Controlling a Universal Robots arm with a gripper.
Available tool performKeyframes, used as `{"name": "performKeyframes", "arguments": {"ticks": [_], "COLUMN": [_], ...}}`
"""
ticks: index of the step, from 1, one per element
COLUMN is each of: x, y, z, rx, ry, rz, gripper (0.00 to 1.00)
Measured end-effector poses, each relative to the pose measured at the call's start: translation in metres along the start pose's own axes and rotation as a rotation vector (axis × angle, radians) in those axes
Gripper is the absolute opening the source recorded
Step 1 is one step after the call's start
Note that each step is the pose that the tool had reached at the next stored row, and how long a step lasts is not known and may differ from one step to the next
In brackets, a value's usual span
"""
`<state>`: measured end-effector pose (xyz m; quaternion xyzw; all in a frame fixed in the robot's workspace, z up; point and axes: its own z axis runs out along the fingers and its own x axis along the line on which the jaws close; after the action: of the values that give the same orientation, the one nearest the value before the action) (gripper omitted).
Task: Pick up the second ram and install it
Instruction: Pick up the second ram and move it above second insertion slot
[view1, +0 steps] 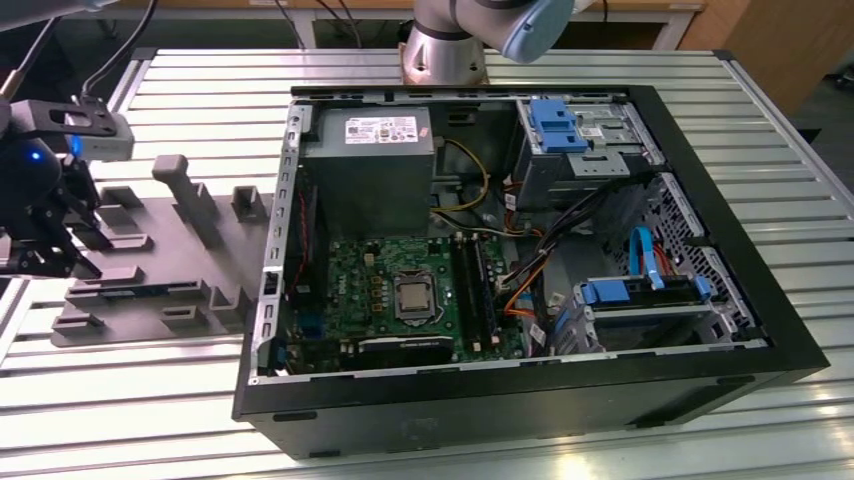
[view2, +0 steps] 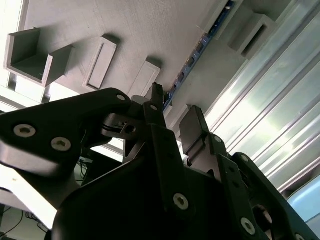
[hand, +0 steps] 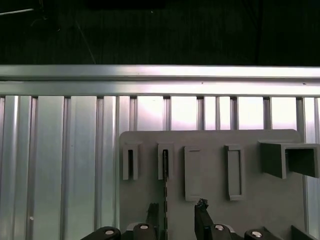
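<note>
The second ram stands on edge in a slot of the grey holder plate. In the second wrist view it is a thin blue-green strip. My gripper hangs just over it, open, with one finger close beside the stick and the other finger farther off. The stick runs into the gap between the fingers without being clamped. In the exterior view the gripper is at the far left, over the holder plate.
An open black computer case lies on the slatted metal table, to the exterior view's right of the holder plate. Inside are the green motherboard with long black sockets, a grey power supply, cables and blue drive brackets.
</note>
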<state>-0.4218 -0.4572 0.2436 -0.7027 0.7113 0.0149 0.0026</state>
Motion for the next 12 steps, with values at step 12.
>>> {"name": "performKeyframes", "arguments": {"ticks": [12], "x": [0.0006], "y": [-0.0002], "z": [0.0088], "rx": [-0.0004], "ry": [0.0004], "rz": [-0.019], "gripper": [0.42]}}
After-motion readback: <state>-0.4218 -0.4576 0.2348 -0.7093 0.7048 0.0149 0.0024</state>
